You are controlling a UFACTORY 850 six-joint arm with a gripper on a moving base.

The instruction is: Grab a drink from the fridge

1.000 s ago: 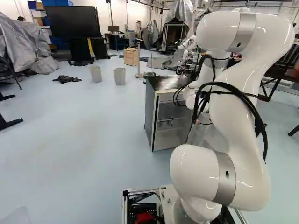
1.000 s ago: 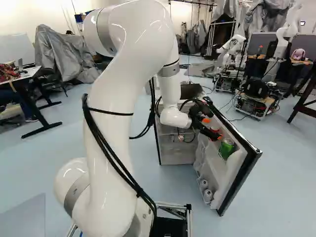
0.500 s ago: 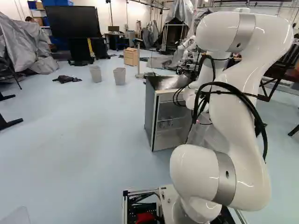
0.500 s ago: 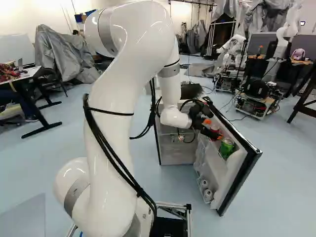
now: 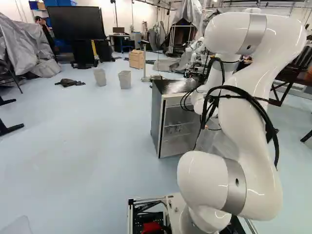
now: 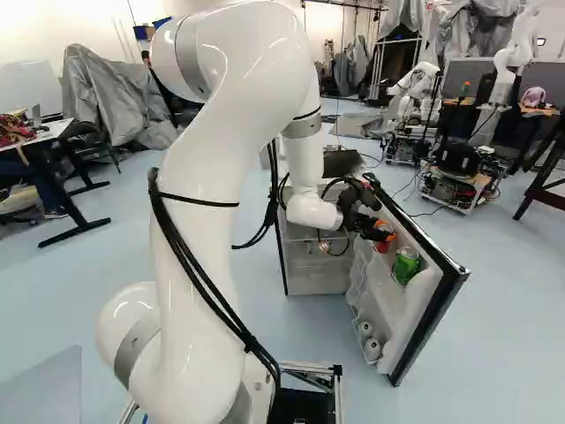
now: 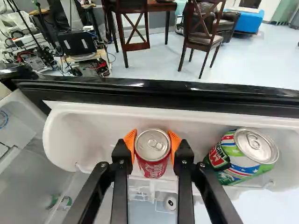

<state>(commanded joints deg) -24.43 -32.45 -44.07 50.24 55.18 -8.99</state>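
Wrist view: the red can (image 7: 153,163) is pinched between both pads of the pincer (image 6: 380,235)
Can location: seated in the door bin (image 7: 63,135)
Adjacent item: the green can (image 7: 247,161) is tilted, apart from the red can
Fridge door (image 6: 430,324): opened wide

Pale blue floor (image 5: 87,146), white wall (image 5: 139,17), wooden chairs (image 7: 203,35).
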